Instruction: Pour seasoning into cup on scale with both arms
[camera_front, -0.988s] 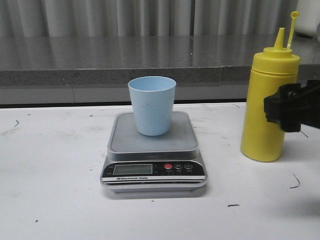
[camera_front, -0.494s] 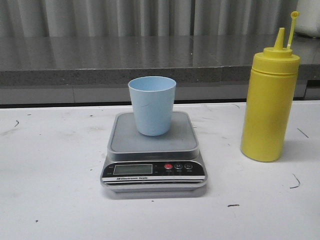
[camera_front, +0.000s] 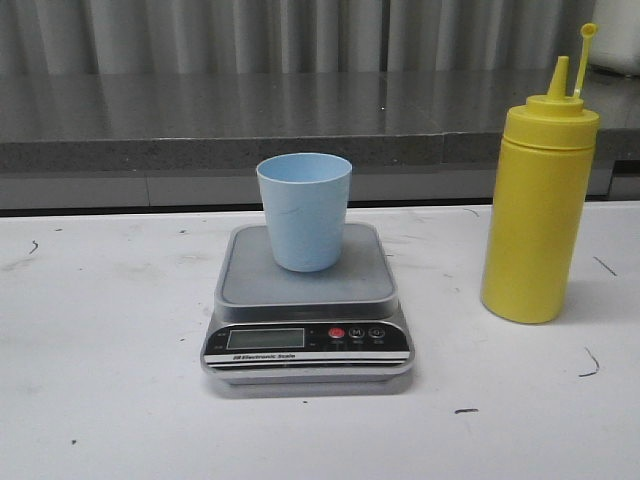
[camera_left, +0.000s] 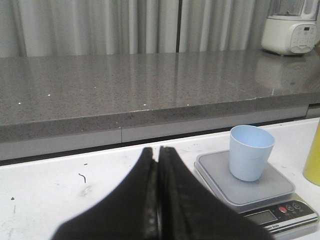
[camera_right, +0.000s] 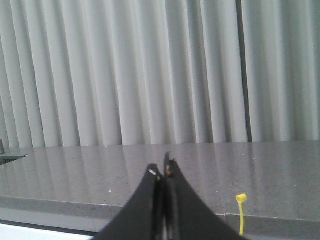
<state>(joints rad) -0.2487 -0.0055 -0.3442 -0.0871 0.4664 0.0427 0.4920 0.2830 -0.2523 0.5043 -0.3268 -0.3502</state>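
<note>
The light blue cup (camera_front: 304, 209) stands upright on the grey platform of the scale (camera_front: 307, 300) in the middle of the table. The yellow seasoning bottle (camera_front: 538, 210) stands upright to the right of the scale, its cap tether sticking up. Neither gripper shows in the front view. In the left wrist view my left gripper (camera_left: 156, 151) is shut and empty, to the left of the scale (camera_left: 260, 195) and cup (camera_left: 250, 152). In the right wrist view my right gripper (camera_right: 162, 167) is shut and empty, held high; only the bottle's yellow cap tether (camera_right: 241, 212) shows beside it.
A grey stone counter (camera_front: 200, 120) runs along the back of the white table, with grey curtains behind it. A white appliance (camera_left: 292, 32) stands on the counter at the far right. The bottle's edge (camera_left: 314, 165) shows in the left wrist view.
One second ago my right gripper stood in the front view beside the bottle at the right edge. It has drawn away out of that view. Bottle, cup and scale have not moved.
</note>
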